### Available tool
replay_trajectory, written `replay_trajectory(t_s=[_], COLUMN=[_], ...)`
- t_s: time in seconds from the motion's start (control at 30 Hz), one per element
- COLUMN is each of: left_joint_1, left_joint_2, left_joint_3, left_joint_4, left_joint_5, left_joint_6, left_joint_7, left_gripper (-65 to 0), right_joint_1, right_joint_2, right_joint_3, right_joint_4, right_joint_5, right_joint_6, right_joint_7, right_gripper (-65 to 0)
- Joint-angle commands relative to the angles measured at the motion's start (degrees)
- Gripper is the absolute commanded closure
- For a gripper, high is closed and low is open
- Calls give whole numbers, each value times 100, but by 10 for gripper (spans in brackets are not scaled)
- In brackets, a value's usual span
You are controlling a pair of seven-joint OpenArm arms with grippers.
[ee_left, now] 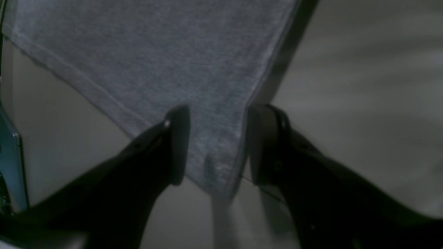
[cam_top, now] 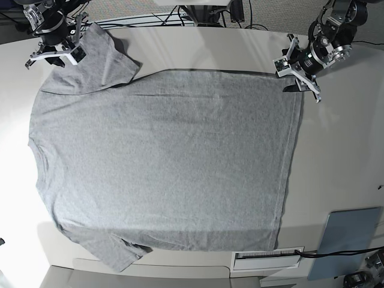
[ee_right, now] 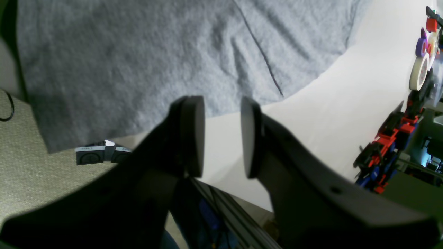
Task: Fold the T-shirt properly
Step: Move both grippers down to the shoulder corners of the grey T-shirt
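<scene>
The heather-grey T-shirt (cam_top: 162, 162) lies spread flat on the table, plain side up, neck at the left, hem at the right; no lettering shows. My left gripper (cam_top: 298, 84) is at the far hem corner. In the left wrist view this gripper (ee_left: 219, 145) is open, its fingers (ee_left: 180, 145) on either side of the shirt corner (ee_left: 214, 162). My right gripper (cam_top: 57, 58) is at the far sleeve (cam_top: 99, 60). In the right wrist view it (ee_right: 221, 136) is open and empty, just off the shirt's edge (ee_right: 138, 69).
A blue-grey pad (cam_top: 351, 231) lies at the near right of the table (cam_top: 348, 150). A white label strip (cam_top: 267, 257) sits by the near edge. Cables run along the far edge (cam_top: 198, 15). Colourful parts and a tape roll (ee_right: 420, 67) stand beside the right arm.
</scene>
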Motion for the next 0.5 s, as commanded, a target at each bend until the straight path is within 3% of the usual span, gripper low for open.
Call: replay_trajectory(t_s=[0.0,0.4,0.47], left_joint_1=[44,-444,-444], left_joint_2=[-46,-46,-48], left_joint_3=[22,24,24], left_joint_4=[-157,-730,-730], left_joint_5=[348,345,345], left_joint_6=[-247,-289,-437], left_joint_7=[588,498,483], left_gripper=[-288,-288,-284], right_joint_1=[-28,-28,-28], right_joint_2=[63,66,66], right_joint_3=[37,37,37], right_joint_4=[90,90,90], right_joint_5=[-33,-33,-33], right_joint_6=[-72,-72,-72], right_joint_7=[61,55,57], right_gripper=[-183,-183,-183])
